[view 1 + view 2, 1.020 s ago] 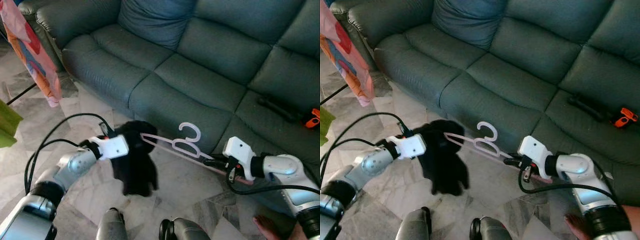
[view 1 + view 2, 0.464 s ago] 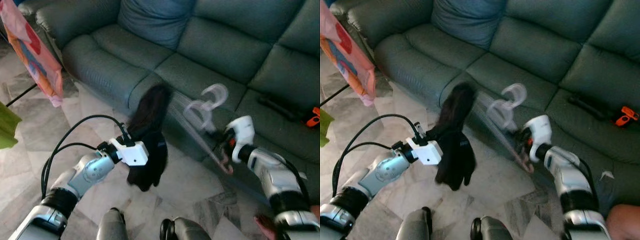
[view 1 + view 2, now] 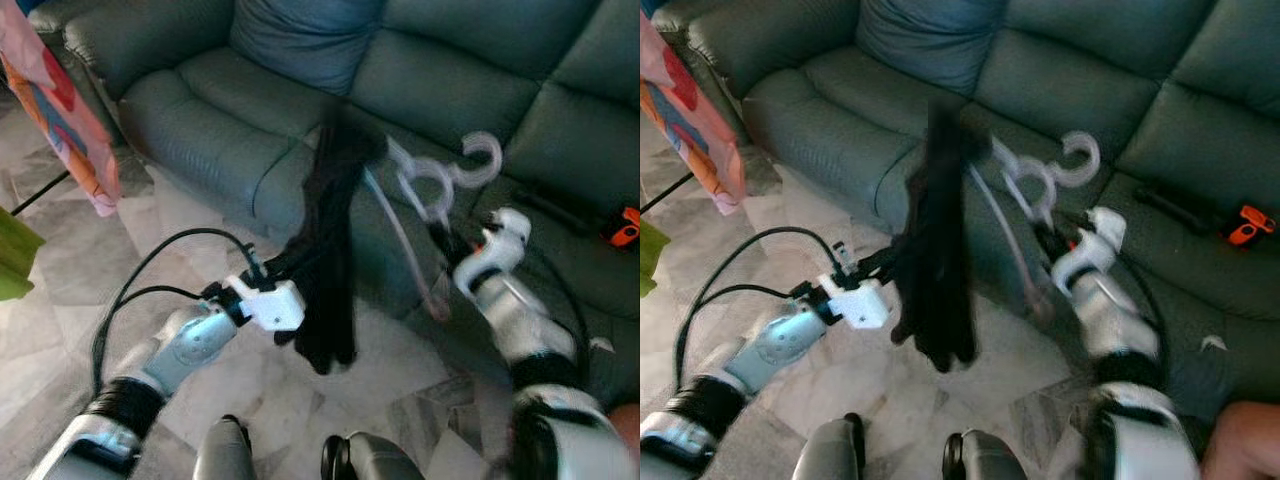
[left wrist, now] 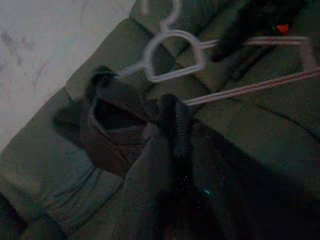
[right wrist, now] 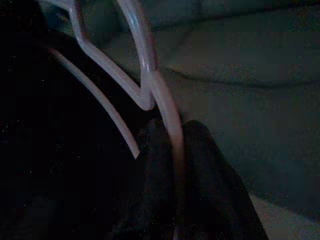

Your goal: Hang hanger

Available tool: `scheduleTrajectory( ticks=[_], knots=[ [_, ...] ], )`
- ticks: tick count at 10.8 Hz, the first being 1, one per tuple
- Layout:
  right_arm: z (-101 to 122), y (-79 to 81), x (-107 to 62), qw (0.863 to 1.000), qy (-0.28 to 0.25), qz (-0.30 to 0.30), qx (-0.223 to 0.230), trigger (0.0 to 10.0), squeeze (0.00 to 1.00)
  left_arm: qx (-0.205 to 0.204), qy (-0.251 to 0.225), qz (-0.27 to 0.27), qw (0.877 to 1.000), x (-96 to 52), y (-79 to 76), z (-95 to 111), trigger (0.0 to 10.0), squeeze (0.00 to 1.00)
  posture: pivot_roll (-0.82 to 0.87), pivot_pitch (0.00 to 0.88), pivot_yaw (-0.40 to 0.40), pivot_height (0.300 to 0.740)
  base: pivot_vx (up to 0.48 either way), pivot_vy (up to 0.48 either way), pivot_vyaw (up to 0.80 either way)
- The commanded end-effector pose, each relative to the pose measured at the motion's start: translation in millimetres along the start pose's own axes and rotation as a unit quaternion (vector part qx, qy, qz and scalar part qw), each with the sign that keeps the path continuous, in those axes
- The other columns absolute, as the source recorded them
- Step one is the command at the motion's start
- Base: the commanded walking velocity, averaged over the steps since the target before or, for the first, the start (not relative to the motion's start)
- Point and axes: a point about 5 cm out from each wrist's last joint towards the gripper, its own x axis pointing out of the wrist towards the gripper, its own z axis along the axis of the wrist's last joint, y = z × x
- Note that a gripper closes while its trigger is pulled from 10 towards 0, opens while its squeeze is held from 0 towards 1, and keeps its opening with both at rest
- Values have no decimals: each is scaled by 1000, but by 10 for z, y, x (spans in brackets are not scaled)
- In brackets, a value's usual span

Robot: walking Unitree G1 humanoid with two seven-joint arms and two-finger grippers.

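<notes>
Left eye view: right gripper (image 3: 437,238) pinches pink hanger (image 3: 425,190) at 2 o'clock; left gripper (image 3: 290,262) clamps black garment (image 3: 330,260) above sofa (image 3: 200,130) edge.

No text, label, brand, number or sign can be read on anything here.

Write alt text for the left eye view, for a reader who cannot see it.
Two robot arms lift a pale pink hanger with a black garment draped from one end, in front of a dark green sofa. The left gripper is at the garment, the right gripper at the hanger; the picture is motion-blurred.
</notes>
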Motion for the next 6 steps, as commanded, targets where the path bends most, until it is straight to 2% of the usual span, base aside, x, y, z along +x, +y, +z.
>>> scheduleTrajectory(
  ticks=[1, 3, 4, 5, 6],
  knots=[
    [425, 139, 39, 995, -96, 28, 28, 10000, 0, -17, 30, -42, 999, -87, -201, -77, 10000, 0, 19, 162, -59, 740, 0, 0, 0],
    [608, 620, 91, 980, -146, 134, 25, 10000, 0, -58, 90, -17, 994, -108, -245, -240, 10000, 0, 17, 156, -68, 740, 0, 0, 0],
    [632, 792, 89, 974, -152, 168, 0, 10000, 0, -77, 105, -11, 991, -87, -263, -272, 10000, 0, 16, 152, -72, 740, 0, 0, 0],
    [608, 979, 62, 965, -146, 211, -47, 10000, 0, -98, 117, -11, 988, -56, -296, -292, 10000, 0, 17, 149, -74, 740, 0, 0, 0],
    [517, 1135, 19, 955, -126, 248, -106, 10000, 0, -122, 130, -16, 984, -31, -332, -317, 10000, 1000, 10, 140, -79, 740, 0, 0, 0]
  ],
)
